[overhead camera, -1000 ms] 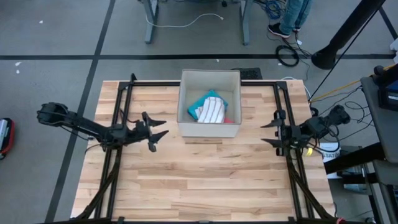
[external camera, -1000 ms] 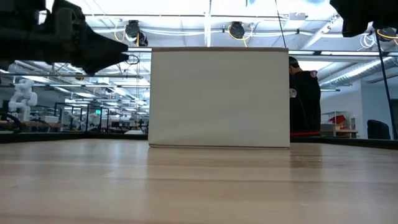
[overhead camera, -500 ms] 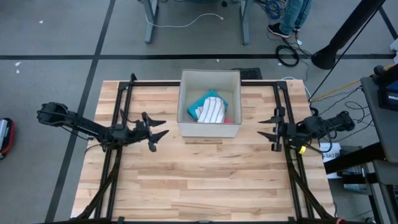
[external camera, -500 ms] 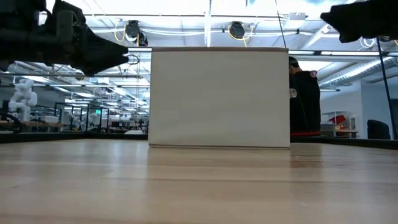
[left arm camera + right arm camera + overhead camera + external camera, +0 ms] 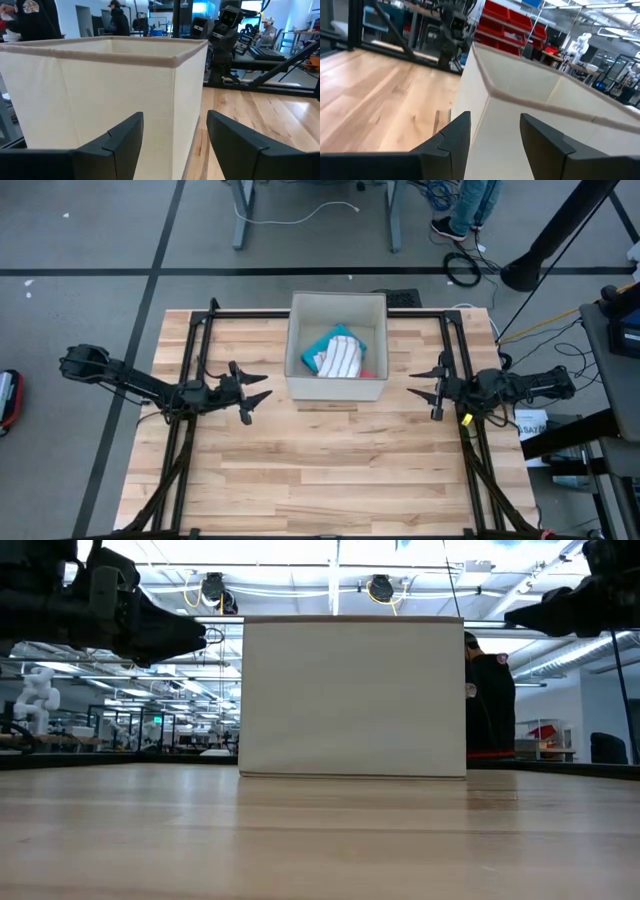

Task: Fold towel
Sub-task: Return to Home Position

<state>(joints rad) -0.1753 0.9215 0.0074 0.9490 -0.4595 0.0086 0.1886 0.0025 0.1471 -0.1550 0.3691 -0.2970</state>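
Note:
A beige fabric box (image 5: 337,350) stands on the wooden table toward its far edge. Inside it lies a crumpled towel (image 5: 337,358), white with dark stripes, with teal cloth and a bit of red beside it. My left gripper (image 5: 255,392) hovers open to the left of the box, fingers pointing at it. My right gripper (image 5: 422,388) hovers open to the right of the box, fingers pointing at it. In the low view the box (image 5: 353,697) hides the towel; both grippers hang above table level. Each wrist view shows a box corner (image 5: 175,60) (image 5: 490,90) ahead.
A black frame (image 5: 325,314) runs around the table's work area, with rails along left and right. Bare wood (image 5: 330,470) spreads between the box and the near edge. A person stands beyond the far edge (image 5: 490,705), and robots and shelves fill the room behind.
My right gripper has moved toward the table's left, closing in on the box's right side, and has come lower in the low view. The left arm, box and towel have kept still.

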